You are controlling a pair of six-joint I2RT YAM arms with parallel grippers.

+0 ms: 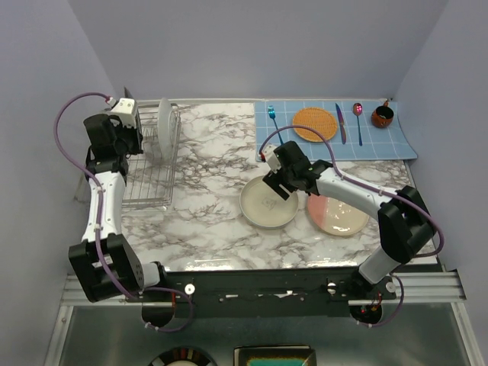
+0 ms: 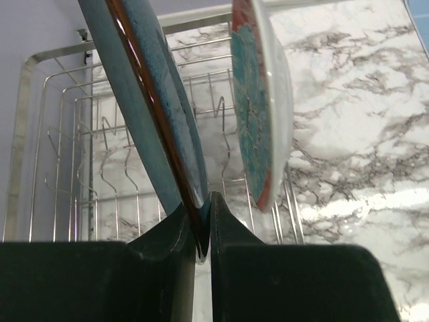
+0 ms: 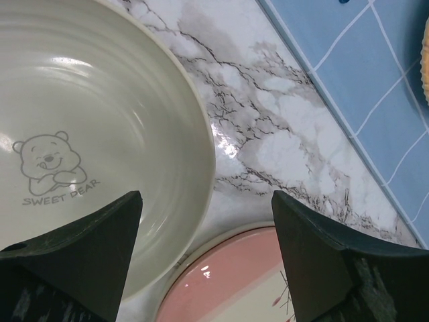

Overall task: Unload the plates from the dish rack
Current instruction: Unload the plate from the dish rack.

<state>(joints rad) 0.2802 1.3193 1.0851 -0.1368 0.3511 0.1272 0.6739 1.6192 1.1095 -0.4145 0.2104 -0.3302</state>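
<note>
While left gripper (image 2: 203, 216) pinches blue plate (image 2: 144, 100) rim — thin hold may slip, hitting floral plate (image 2: 258, 114); right gripper (image 3: 206, 201) spread.

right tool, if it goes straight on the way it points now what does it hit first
Probably the rim of the cream plate, just below the open right tool; otherwise the marble table beside it. Depth is unclear.
</note>
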